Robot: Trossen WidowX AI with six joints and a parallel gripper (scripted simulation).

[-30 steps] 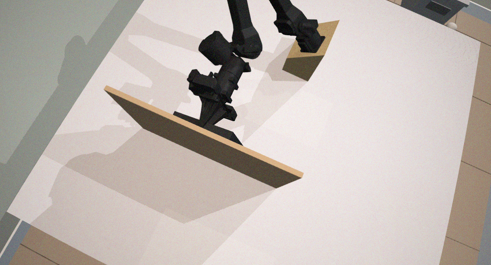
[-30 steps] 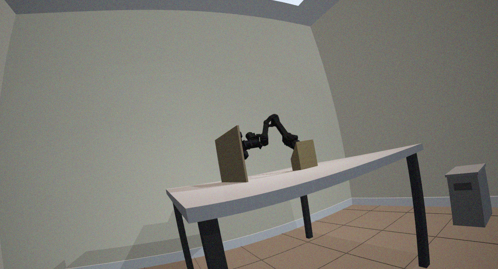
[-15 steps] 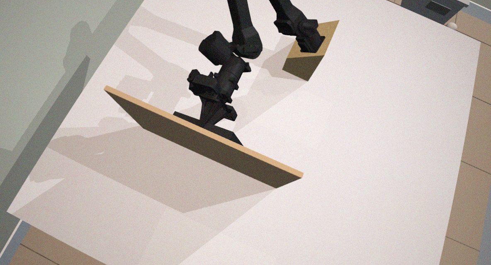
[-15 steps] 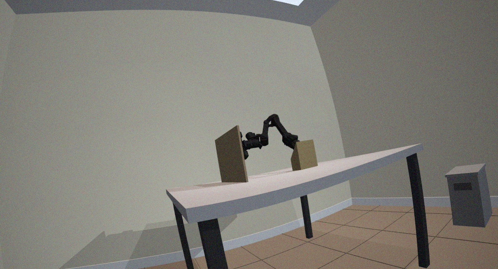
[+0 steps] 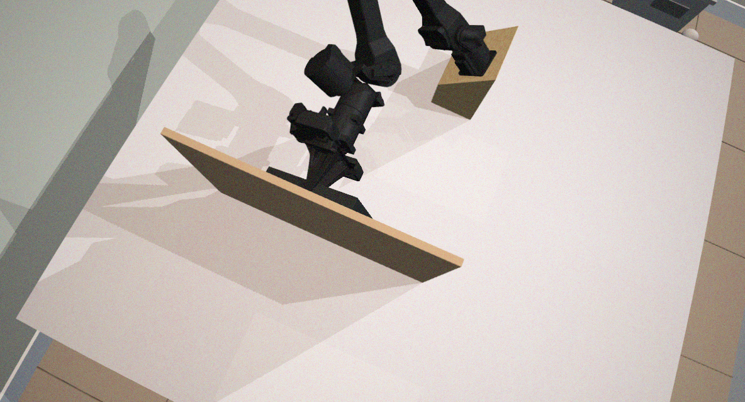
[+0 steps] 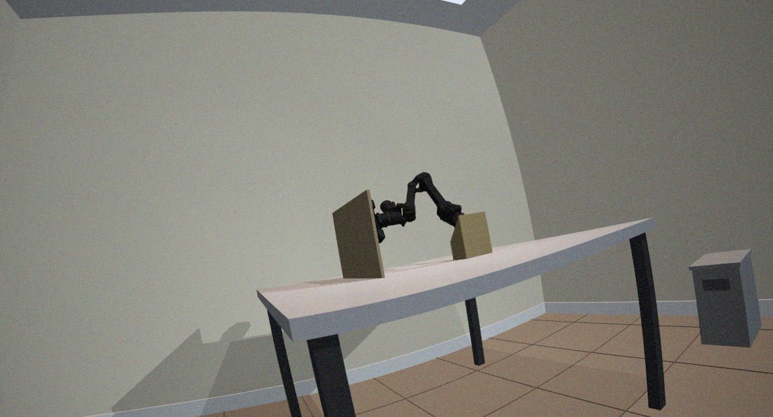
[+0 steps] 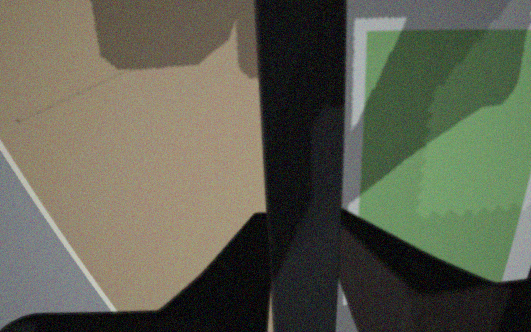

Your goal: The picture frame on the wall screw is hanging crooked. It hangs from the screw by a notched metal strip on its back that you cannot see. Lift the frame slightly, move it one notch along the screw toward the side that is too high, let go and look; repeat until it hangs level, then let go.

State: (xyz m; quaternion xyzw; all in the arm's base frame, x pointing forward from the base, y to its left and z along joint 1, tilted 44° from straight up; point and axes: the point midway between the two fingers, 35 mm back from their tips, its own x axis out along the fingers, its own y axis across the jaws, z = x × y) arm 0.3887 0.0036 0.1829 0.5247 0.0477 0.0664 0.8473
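The black picture frame (image 5: 353,199) (image 7: 300,60) lies against the front of an upright tan board (image 5: 364,228) (image 6: 355,241) (image 7: 170,150). In the wrist view its dark bar runs nearly vertical, with the green picture (image 7: 470,170) and its pale border to the right. My gripper (image 5: 314,187) (image 7: 297,222) is shut on this bar, one finger on each side. The top view shows only parts of the frame above the board's top edge; the exterior camera sees the board's back. The screw and notched strip are hidden. I cannot tell whether the frame is level.
The white table (image 5: 599,201) (image 6: 432,284) carries the board and a tan block (image 5: 458,95) (image 6: 475,233) under the arm's base. The arm reaches from the block to the board. A grey cabinet (image 5: 661,9) (image 6: 724,307) stands on the floor beyond the table.
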